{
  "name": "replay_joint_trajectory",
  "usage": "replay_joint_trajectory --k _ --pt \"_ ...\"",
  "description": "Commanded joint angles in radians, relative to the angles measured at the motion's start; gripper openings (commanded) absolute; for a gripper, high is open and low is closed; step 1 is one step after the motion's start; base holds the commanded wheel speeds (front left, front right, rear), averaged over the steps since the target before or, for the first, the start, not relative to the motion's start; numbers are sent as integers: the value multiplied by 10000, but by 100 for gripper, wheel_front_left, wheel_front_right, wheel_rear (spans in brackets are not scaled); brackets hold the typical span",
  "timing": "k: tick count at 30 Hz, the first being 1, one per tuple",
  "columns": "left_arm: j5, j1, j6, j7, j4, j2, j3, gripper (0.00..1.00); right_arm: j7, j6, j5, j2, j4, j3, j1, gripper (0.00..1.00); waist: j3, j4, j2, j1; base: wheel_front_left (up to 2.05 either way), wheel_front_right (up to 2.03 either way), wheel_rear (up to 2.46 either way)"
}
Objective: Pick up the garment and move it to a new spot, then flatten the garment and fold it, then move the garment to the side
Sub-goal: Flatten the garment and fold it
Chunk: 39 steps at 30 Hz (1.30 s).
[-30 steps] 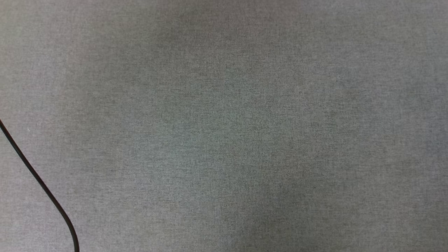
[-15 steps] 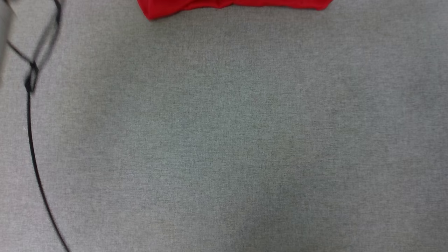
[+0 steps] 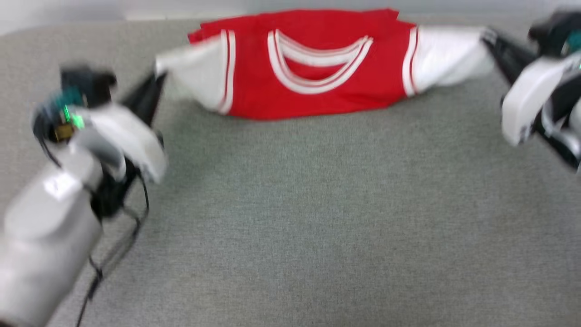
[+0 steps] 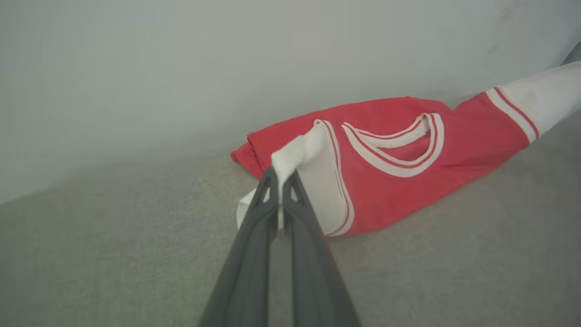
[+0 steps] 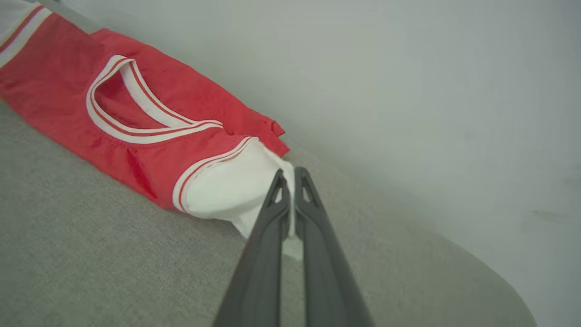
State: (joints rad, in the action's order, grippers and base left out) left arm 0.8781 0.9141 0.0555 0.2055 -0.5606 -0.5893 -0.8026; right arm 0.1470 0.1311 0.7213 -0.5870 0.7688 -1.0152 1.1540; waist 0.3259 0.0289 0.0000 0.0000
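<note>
Up at the far edge of the grey counter (image 3: 317,218), close against the wall (image 4: 181,68), the garment (image 3: 317,86) lies stretched wide, collar (image 3: 317,68) showing. Left hand (image 4: 281,176) is clamped on one white sleeve (image 3: 199,72), and right hand (image 5: 288,173) is pinched tight on the other, both sleeves pulled outward.

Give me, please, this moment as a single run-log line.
garment: red body resting on grey surface | left pincer: shut on white sleeve | right pincer: shut on other white sleeve
</note>
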Motion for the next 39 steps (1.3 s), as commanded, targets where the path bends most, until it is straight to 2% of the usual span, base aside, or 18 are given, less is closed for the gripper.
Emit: replay_joint_trajectory --k 1,8,14,20,26,27,32,39 --pt "161 -744 -212 98 298 -156 -8 0 159 -7 186 -76 -138 -61 -653 0 -555 -14 0 0 0 0 0" --pt "820 -3643 -978 180 1571 -831 -156 0 574 -7 687 -441 -676 -90 -3134 0 -1609 -68 0 0 0 0 0" --pt "1477 -5713 -1673 362 2472 -1183 -24 0 645 -7 888 -862 -1120 216 -5074 0 -2284 -130 0 0 0 0 0" --pt "1842 -7240 -2082 500 2912 -1459 173 0 612 -7 840 -1319 -1778 859 -7111 0 -2833 -106 0 0 0 0 0" --pt "2131 -8453 -2514 568 3311 -1608 558 0 138 -7 991 -1684 -2509 1714 -8923 0 -3205 -119 0 0 0 0 0" --pt "2146 -8932 -2685 593 3489 -1678 710 0 -132 -7 1034 -1764 -2831 2117 -9572 0 -3332 -127 0 0 0 0 0" --pt "2125 -9811 -3047 612 3862 -1751 1059 0 -871 -8 1054 -1975 -3564 2855 -10905 0 -3427 -145 0 0 0 0 0" --pt "1849 -10875 -3305 608 4531 -1665 1643 0 -2163 -8 617 -1932 -4786 4410 -12430 0 -3336 -98 0 0 0 0 0"
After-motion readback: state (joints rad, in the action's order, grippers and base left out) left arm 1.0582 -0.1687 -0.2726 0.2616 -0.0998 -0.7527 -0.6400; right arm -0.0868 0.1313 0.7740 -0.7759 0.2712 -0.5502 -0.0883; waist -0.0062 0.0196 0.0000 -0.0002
